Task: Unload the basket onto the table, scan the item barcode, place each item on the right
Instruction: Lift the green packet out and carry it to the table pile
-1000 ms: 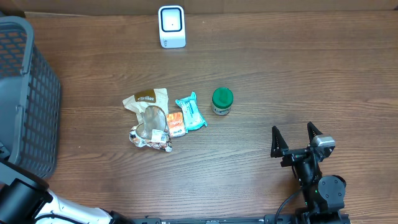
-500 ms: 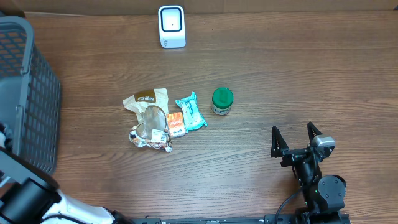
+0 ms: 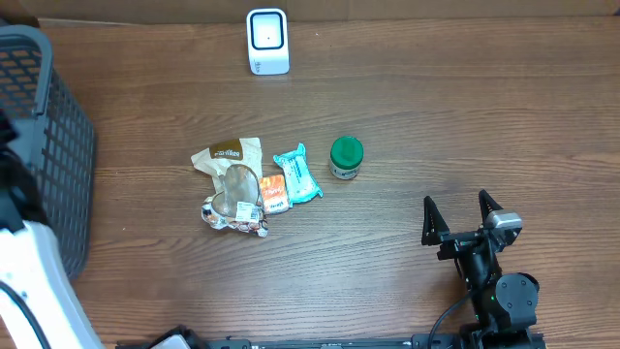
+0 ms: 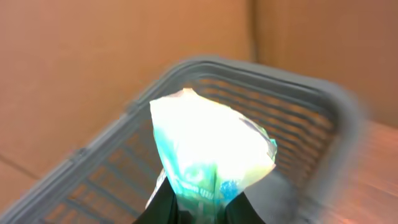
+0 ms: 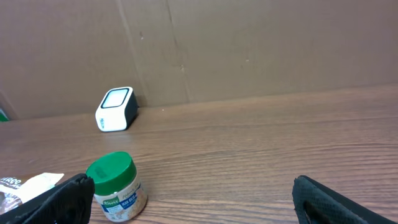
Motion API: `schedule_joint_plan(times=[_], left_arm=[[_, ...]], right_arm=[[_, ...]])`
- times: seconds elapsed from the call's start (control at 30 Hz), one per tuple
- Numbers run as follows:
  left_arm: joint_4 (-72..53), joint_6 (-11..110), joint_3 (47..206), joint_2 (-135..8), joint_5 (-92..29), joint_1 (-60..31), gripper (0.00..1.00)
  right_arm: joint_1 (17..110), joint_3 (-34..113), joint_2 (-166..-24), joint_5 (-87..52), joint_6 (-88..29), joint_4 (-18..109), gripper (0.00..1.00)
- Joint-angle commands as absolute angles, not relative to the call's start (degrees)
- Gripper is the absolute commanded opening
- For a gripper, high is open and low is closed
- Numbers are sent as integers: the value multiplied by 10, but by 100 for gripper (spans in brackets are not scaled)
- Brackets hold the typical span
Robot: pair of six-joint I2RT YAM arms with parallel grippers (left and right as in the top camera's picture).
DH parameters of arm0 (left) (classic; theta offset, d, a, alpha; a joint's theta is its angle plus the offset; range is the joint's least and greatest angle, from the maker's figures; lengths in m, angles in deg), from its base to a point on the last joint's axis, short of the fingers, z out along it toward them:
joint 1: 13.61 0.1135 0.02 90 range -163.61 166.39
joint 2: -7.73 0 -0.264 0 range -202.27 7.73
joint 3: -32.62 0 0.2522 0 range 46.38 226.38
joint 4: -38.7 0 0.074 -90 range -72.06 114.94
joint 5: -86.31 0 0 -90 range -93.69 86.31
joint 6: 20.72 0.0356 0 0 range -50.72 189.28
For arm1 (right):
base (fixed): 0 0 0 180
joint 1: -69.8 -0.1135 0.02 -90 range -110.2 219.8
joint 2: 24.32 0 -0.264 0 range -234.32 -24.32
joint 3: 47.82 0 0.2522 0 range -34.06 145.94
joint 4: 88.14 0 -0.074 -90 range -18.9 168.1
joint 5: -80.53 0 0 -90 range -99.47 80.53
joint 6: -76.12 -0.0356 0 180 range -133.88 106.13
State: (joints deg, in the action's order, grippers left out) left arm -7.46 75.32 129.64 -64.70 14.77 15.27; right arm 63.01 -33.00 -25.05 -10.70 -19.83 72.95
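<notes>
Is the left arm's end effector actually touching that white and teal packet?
Touching. The left wrist view shows the left end effector shut on the packet at its bottom, dark fingers pressing both sides.

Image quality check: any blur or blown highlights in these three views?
Left wrist: motion-blurred throughout; the gripped packet is overexposed to near white, its print unreadable, and the basket rim is smeared. Overhead: sharp except for the motion-blurred left arm, and evenly lit, scanner crisp. Right wrist: sharp, jar in focus, no glare.
</notes>
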Motion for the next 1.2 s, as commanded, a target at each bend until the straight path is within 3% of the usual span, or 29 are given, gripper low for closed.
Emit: schedule_joint_plan(times=[0.0, 0.2, 0.43, 0.9, 1.17], left_arm=[[-151, 683, 1298, -626, 117, 76, 4], [-281, 636, 1271, -666, 35, -42, 4], [-300, 627, 1216, -757, 39, -130, 4], [-289, 561, 1206, -977, 36, -136, 4], [-284, 557, 1206, -1016, -54, -137, 7]], right_arm=[[631, -336, -245, -106, -199, 733, 100], [631, -336, -245, -106, -199, 733, 100], [631, -336, -245, -106, -199, 733, 100], [631, -336, -245, -106, -199, 733, 100], [631, -336, -245, -106, -199, 733, 100]])
